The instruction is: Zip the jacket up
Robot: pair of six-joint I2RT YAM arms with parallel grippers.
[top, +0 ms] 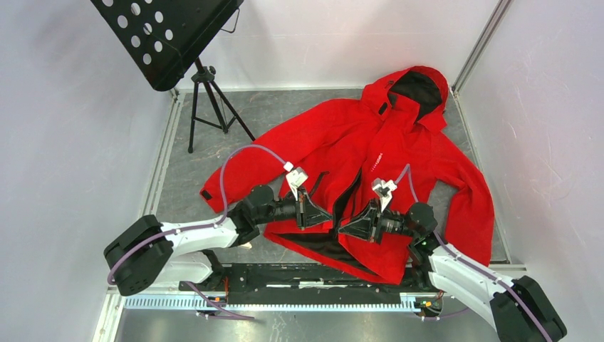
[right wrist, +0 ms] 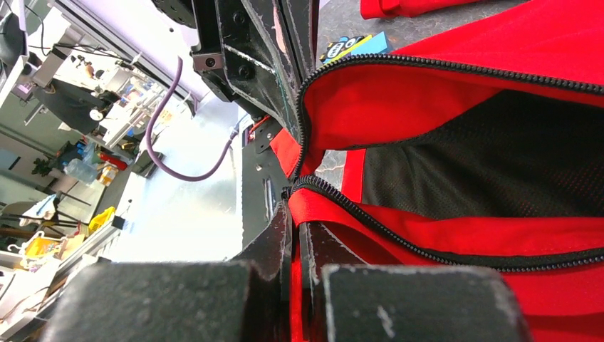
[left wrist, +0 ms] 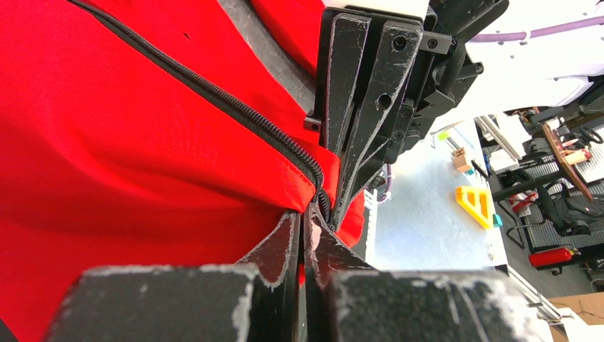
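The jacket (top: 420,164) lies flat on its back on a dark grey mat (top: 285,114), just beyond the arm bases. Its hood (top: 417,89) points to the far right corner and its sleeves spread to either side. The shell is a bright red, finely woven fabric with a slight sheen. The hood is lined in black. The front stands open at the hem in a narrow wedge, showing black mesh lining (right wrist: 484,164) with a small, regular weave. Black coiled zip teeth (left wrist: 214,96) run along each front edge, stitched to a black tape. A small white logo (top: 378,158) sits on the chest, too small to read.

The left gripper (top: 318,211) has its matt black, scuffed fingers (left wrist: 285,246) pressed together on the bottom corner of one front panel, right at the end of the zip tape. The right gripper (top: 352,229) is likewise clamped on the bottom corner of the other panel, with red cloth pinched between its fingers (right wrist: 274,239). The two grippers face each other, tips close together across the opening.

A pale purple cable (top: 235,160) loops over the left arm. A small blue and black sticker (right wrist: 349,46) lies on the mat, its print unreadable. At the far left stands a black perforated music stand (top: 171,35) on a tripod.
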